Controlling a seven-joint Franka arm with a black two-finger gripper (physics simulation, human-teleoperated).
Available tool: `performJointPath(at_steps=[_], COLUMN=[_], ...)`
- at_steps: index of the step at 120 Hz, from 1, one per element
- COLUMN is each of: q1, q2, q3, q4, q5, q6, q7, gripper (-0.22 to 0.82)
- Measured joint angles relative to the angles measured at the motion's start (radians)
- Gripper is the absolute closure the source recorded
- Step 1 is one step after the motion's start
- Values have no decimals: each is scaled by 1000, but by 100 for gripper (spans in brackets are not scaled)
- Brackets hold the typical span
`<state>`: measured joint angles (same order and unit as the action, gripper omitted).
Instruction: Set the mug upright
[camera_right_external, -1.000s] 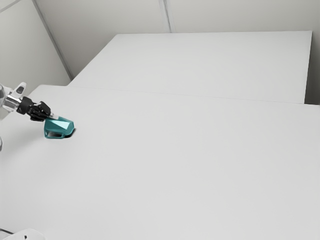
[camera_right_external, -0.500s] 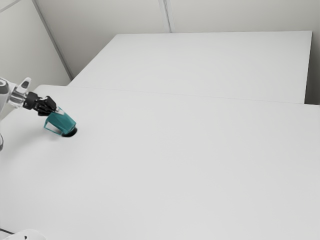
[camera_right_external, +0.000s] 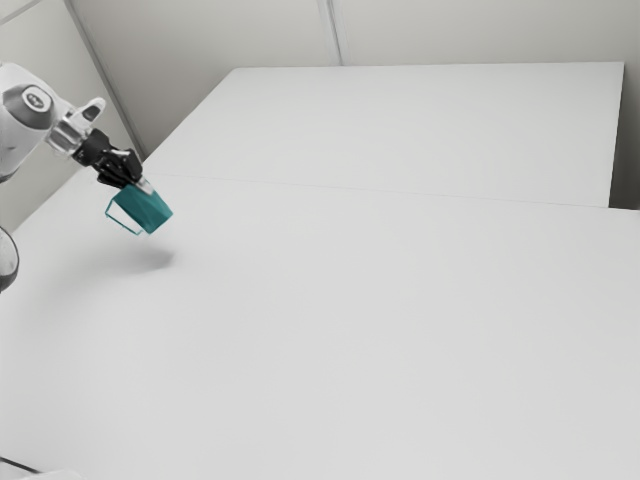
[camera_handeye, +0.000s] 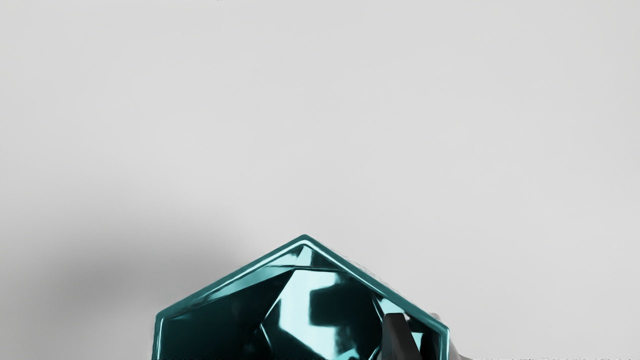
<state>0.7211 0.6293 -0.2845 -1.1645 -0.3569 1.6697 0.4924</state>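
Across most of the exterior view, you have the white table (camera_right_external: 380, 330), with a second pale surface (camera_right_external: 430, 130) beyond its far edge. Coming in from the exterior view's left, your arm (camera_right_external: 30, 110) slants down over the table and ends in the black claw (camera_right_external: 144, 187). On the table beneath them you can see a soft grey shadow (camera_right_external: 152, 260), apart from the mug (camera_right_external: 146, 210), so you have that mug up in the air. It's teal and many-sided, and it hangs tilted from the claw: its open end faces up toward the claw, while its base points down and toward the exterior view's right. You've got the claw pinching the mug by its wall, near the rim (camera_handeye: 230, 275). Its handle (camera_right_external: 122, 222) sticks out on the side toward the exterior view's left, angular and thin. Look at the wrist view for the grip itself: one dark finger (camera_handeye: 397, 335) reaches down inside the mug, and a bit of the other finger (camera_handeye: 453, 349) shows just outside the same wall, so the wall sits between the two
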Motion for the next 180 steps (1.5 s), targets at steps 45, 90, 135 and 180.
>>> performJointPath(at_steps=[45,90,135,180], q1=[-317,-577,-757,-733], q2=[-197,-296,-256,-152], q3=[115,205,228,192], q4=[-293,-519,-531,-449], q5=[74,284,529,588], q6=[120,333,456,528], q7=[-119,-258,-389,-449], gripper=[78,79,78,79])
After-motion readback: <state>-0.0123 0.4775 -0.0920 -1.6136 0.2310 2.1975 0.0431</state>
